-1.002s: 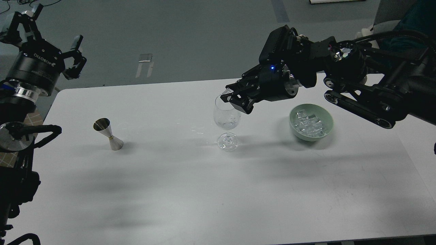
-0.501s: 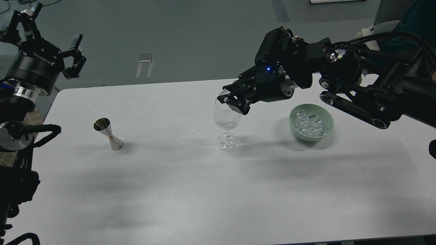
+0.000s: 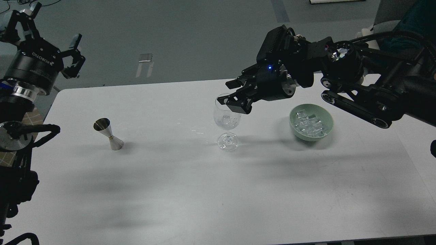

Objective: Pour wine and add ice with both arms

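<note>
fingers [image 3: 229, 91] spread above wine glass [image 3: 227, 119] rim.

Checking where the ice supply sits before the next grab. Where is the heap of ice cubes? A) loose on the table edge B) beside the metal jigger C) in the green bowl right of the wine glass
C: the ice fills the green bowl, right of the wine glass.

"ROBOTIQ" in white on the left gripper [image 3: 47, 30] body
</note>
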Controlling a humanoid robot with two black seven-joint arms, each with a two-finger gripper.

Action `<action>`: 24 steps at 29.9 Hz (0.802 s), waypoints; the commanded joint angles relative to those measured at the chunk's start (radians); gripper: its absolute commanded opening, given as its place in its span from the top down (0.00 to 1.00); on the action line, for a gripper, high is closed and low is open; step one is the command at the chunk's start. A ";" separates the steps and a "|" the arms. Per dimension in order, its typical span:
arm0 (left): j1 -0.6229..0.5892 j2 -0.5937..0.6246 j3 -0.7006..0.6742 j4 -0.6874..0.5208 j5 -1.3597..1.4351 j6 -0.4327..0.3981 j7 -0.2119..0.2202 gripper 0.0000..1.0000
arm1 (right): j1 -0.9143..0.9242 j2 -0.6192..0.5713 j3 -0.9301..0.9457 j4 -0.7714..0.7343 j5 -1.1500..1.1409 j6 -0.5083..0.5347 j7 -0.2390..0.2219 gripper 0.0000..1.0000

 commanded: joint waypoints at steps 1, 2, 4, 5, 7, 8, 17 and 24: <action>0.000 0.000 0.000 -0.002 0.000 0.001 0.000 0.02 | 0.020 -0.011 0.018 -0.011 0.002 -0.009 -0.003 0.45; 0.000 0.000 0.000 0.000 0.000 0.001 0.000 0.02 | 0.028 -0.017 0.042 -0.027 0.002 -0.018 -0.005 0.34; 0.000 0.000 0.000 0.000 0.000 0.003 0.000 0.02 | 0.028 -0.019 0.073 -0.049 0.005 -0.039 -0.005 0.15; 0.000 -0.001 0.000 0.000 0.000 0.003 0.000 0.02 | 0.028 -0.019 0.100 -0.075 0.023 -0.068 -0.005 0.01; 0.000 -0.001 0.000 0.000 0.000 0.005 0.000 0.02 | 0.029 -0.019 0.123 -0.104 0.096 -0.090 -0.005 0.01; 0.002 -0.001 0.000 0.000 0.000 0.005 0.000 0.02 | 0.031 -0.019 0.130 -0.113 0.126 -0.096 -0.006 0.01; 0.000 0.002 0.003 0.003 0.002 0.006 0.002 0.02 | 0.010 -0.024 0.213 -0.232 0.534 -0.199 -0.031 0.00; -0.003 0.003 0.002 0.009 0.000 0.005 0.002 0.02 | -0.053 -0.013 0.214 -0.327 1.050 -0.282 -0.032 0.00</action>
